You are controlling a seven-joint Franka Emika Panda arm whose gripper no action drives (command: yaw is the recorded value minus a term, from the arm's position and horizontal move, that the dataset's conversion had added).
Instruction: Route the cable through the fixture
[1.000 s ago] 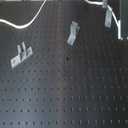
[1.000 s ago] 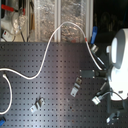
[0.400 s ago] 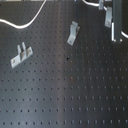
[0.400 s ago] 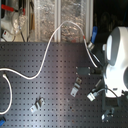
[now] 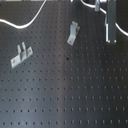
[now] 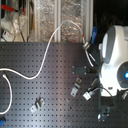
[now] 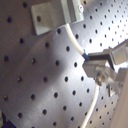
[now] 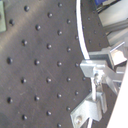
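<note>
Gripping cable point(image 7: 75, 45), hand point(image 7: 102, 65) moved.

Long white cable point(image 6: 42, 62) curves slackly across the black perforated board point(image 6: 50, 100).

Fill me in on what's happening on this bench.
A Franka arm is working over a black perforated board, routing a white cable through small metal brackets. In both wrist views the gripper appears closed on the cable. In the first exterior view the cable lies along the far edge, passing through neither bracket.
</note>
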